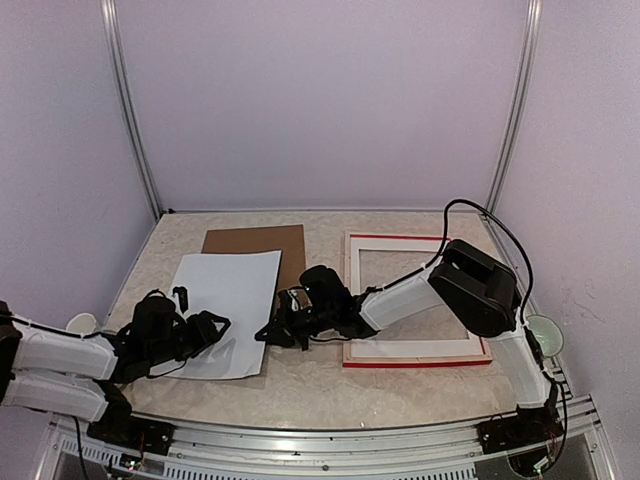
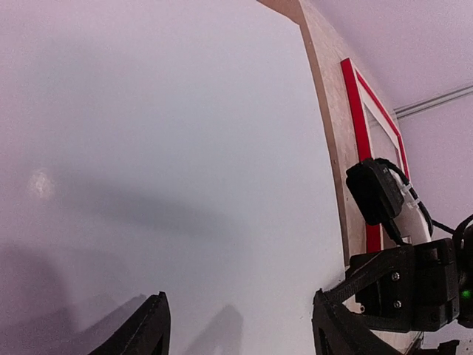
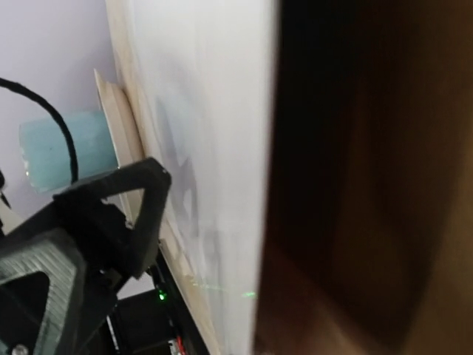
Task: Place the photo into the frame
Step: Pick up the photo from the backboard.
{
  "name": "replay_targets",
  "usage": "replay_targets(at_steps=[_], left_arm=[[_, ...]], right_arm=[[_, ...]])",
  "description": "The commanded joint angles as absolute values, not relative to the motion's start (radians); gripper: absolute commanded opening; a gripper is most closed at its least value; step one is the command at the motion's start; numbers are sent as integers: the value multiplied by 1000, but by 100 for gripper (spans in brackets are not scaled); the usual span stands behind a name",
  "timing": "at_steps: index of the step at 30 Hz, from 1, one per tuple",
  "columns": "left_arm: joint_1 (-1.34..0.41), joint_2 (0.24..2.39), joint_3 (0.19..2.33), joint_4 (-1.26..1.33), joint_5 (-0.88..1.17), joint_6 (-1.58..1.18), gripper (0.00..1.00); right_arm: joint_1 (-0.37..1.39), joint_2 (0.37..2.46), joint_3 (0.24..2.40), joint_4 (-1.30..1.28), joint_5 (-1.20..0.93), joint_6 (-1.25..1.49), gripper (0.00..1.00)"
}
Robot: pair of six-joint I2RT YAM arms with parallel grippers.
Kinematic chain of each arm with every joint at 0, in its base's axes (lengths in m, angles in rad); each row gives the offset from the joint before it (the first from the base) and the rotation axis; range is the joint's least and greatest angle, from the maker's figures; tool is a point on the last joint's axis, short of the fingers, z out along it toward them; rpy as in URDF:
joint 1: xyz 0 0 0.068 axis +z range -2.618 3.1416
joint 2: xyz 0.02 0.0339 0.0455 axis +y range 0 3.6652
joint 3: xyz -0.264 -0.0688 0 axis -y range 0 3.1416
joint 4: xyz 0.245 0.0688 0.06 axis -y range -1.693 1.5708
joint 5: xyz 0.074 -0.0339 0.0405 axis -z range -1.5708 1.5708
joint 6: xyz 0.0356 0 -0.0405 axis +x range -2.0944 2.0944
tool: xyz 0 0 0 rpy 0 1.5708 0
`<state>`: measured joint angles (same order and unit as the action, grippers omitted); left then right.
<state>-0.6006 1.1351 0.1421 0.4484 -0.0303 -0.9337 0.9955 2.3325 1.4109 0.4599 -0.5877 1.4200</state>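
Two-arm pickup stage: with right gripper (image 1: 268, 334) closed at near right edge of photo (image 1: 225, 300), lying white-back-up left of frame (image 1: 415, 358), and left gripper (image 2: 238, 310) jaws apart over its near left, confirm hold, then carry right into frame.

The photo (image 1: 225, 310) overlaps the backing board (image 1: 255, 242), left of the frame (image 1: 420, 352).

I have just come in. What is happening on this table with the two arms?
Two robot arms are handling the photo, a rectangular paper print lying white side up, partly over a brown backing board. The right gripper is shut at the print's right edge and seems to pinch it. The left gripper hangs open over its near part. The large red rectangular frame lies to the right; the photo is not in it yet.
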Motion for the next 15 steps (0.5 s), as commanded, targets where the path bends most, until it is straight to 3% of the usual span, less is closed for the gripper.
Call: replay_targets(at_steps=[1, 15], left_arm=[[-611, 1090, 184, 389, -38, -904, 66], [-619, 1063, 190, 364, -50, -894, 67]], right_arm=[[958, 2218, 1376, 358, -614, 1324, 0], [824, 1991, 1285, 26, -699, 1044, 0]])
